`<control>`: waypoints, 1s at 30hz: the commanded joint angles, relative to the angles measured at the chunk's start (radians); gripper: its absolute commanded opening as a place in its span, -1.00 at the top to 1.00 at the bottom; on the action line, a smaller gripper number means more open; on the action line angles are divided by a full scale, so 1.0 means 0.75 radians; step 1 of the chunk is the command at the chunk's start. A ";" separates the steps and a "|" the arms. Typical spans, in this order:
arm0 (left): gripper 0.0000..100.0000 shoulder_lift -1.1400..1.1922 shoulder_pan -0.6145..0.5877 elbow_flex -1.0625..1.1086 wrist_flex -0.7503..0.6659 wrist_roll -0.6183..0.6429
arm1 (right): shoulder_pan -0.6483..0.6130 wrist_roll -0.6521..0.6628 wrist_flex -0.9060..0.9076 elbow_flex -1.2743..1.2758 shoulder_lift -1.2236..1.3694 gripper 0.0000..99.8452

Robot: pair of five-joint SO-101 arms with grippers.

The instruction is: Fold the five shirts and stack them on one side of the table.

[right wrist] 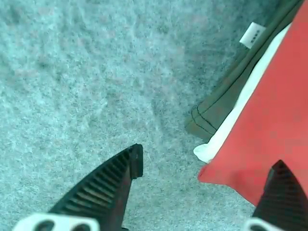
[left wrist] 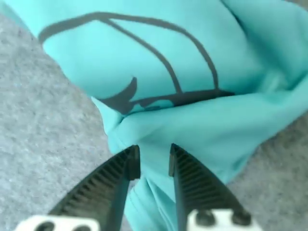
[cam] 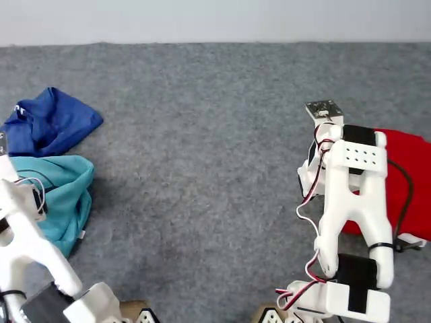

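Two heaps lie well apart on the bench (cam: pixel 202 134): a teal shirt (left wrist: pixel 159 82) beside a blue shirt (cam: pixel 50 121), and a red shirt (right wrist: pixel 269 120) topping a stack (right wrist: pixel 211 113). The left fingers (left wrist: pixel 120 178) are over a teal fold, almost closed; the right fingers (right wrist: pixel 115 178) gape wide, empty, beside the stack. Too thin a pinch could slip, leaving the shirt bunched. The stack's tag (right wrist: pixel 252 34) is too small to read.

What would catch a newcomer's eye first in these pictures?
The bright red shirt at the right edge of the grey table, partly under the right arm, stands out most. On the left lie a teal shirt and, beyond it, a crumpled blue shirt. The right gripper hangs wide open beside the red shirt, which tops a white shirt and an olive shirt.
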 commanded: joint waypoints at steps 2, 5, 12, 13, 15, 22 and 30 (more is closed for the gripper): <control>0.77 0.127 -0.053 -0.060 -0.018 -0.012 | -0.007 -0.014 -0.015 -0.004 -0.054 0.22; 0.77 0.288 -0.104 -0.169 0.020 -0.072 | -0.005 -0.014 -0.015 -0.004 -0.054 0.22; 0.79 0.538 -0.108 -0.328 0.115 -0.125 | -0.009 -0.014 -0.015 -0.004 -0.052 0.22; 0.82 0.546 -0.104 -0.332 0.117 -0.125 | -0.009 -0.014 -0.015 -0.002 -0.052 0.22; 0.92 0.546 -0.096 -0.334 0.121 -0.125 | -0.011 -0.014 -0.024 0.025 -0.052 0.22; 0.97 0.544 -0.090 -0.337 0.121 -0.129 | -0.011 -0.014 -0.034 0.117 -0.052 0.22; 0.98 0.454 -0.090 -0.337 0.184 -0.123 | -0.011 -0.014 -0.034 0.117 -0.052 0.22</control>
